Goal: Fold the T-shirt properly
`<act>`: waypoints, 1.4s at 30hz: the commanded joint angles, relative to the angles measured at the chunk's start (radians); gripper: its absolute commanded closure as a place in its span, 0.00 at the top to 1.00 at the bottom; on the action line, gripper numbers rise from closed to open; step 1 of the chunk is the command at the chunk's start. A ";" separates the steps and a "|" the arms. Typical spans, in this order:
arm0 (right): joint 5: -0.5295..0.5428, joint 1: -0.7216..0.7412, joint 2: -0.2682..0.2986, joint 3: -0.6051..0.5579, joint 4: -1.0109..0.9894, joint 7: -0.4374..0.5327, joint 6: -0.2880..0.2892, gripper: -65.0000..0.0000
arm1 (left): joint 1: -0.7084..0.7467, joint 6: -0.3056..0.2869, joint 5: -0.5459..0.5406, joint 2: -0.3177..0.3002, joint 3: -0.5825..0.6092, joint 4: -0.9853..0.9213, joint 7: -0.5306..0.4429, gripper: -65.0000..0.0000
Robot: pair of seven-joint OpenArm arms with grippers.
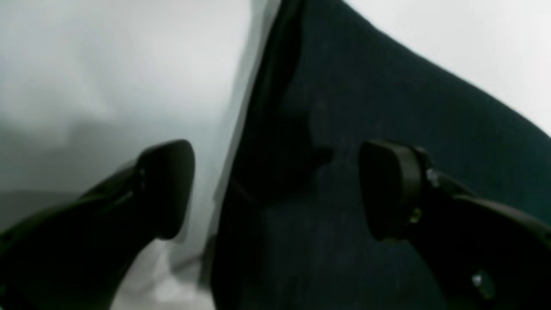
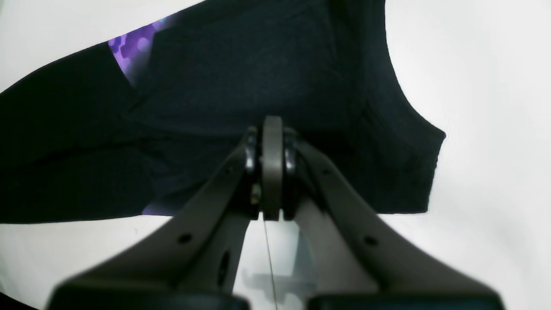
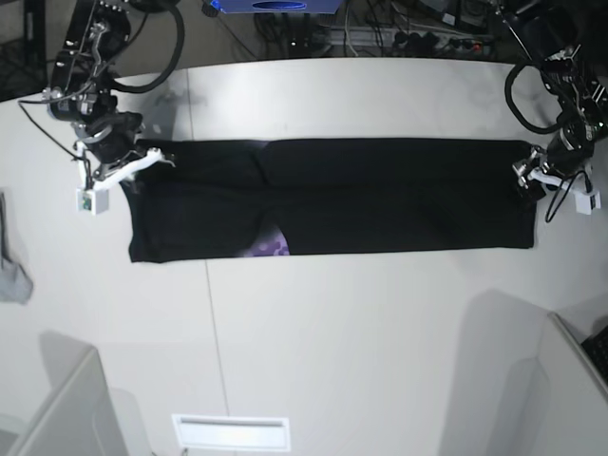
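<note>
The black T-shirt (image 3: pixel 380 199) lies as a long flat strip across the white table (image 3: pixel 332 361). A bit of its purple print (image 3: pixel 271 249) peeks out at the near edge and also shows in the right wrist view (image 2: pixel 133 47). My right gripper (image 3: pixel 159 160) is at the strip's far left corner. In its wrist view the gripper (image 2: pixel 272 127) is shut, with its tips in the black cloth (image 2: pixel 258 64) and creases running to them. My left gripper (image 3: pixel 527 180) is at the right end. There it (image 1: pixel 277 189) is open, its fingers either side of a cloth edge (image 1: pixel 387 86).
A small grey cloth (image 3: pixel 11 280) hangs at the table's left edge. Grey box-like panels stand at the near left (image 3: pixel 57 408) and near right (image 3: pixel 570 399) corners. Cables and gear (image 3: pixel 380 33) line the back beyond the table.
</note>
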 commanded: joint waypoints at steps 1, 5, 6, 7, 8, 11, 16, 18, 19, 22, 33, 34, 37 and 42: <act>0.010 0.005 0.008 0.002 0.019 0.023 0.006 0.00 | -0.023 -0.004 0.007 -0.021 -0.003 -0.007 -0.010 0.85; 0.010 0.005 0.008 0.002 0.019 0.023 0.006 0.00 | -0.052 -0.005 0.072 -0.018 -0.002 -0.033 -0.009 0.79; 0.010 0.005 0.008 0.002 0.019 0.023 0.006 0.00 | -0.052 -0.005 0.078 -0.018 0.004 -0.039 -0.009 0.75; 0.010 0.005 0.008 0.002 0.019 0.023 0.006 0.00 | -0.049 -0.005 0.079 -0.018 0.024 -0.042 -0.009 0.69; 0.010 0.005 0.008 0.002 0.019 0.023 0.006 0.00 | -0.044 -0.005 0.079 -0.018 0.046 -0.044 -0.010 0.65; 0.010 0.005 0.008 0.002 0.019 0.023 0.006 0.00 | -0.040 -0.005 0.079 -0.020 0.073 -0.075 -0.010 0.44; 0.010 0.005 0.008 0.002 0.019 0.023 0.006 0.00 | -0.050 -0.005 0.079 -0.023 0.070 -0.125 -0.012 0.00; 0.010 0.003 0.008 0.002 0.019 0.023 0.006 0.00 | -0.050 -0.005 0.079 -0.027 0.069 -0.124 -0.012 0.00; 0.012 -0.005 0.008 0.004 0.019 0.023 0.006 0.00 | -0.050 -0.005 0.079 -0.044 0.069 -0.124 -0.012 0.00; 0.044 -0.012 0.008 0.004 0.019 0.023 0.006 0.00 | -0.052 -0.005 0.076 -0.067 0.067 -0.121 -0.012 0.00; 0.128 -0.023 0.011 0.005 0.019 0.023 0.006 0.00 | 0.057 -0.005 0.079 -0.078 0.004 0.223 -0.009 0.00; 0.128 -0.023 0.011 0.005 0.018 0.023 0.006 0.00 | 0.072 -0.005 0.079 -0.066 0.004 0.248 -0.009 0.00; 0.128 -0.022 0.011 0.005 0.016 0.023 0.006 0.00 | 0.112 -0.005 0.079 -0.030 0.004 0.314 -0.009 0.00; 0.128 -0.022 0.011 0.009 0.014 0.023 0.006 0.00 | 0.166 -0.005 0.079 0.028 0.004 0.412 -0.009 0.00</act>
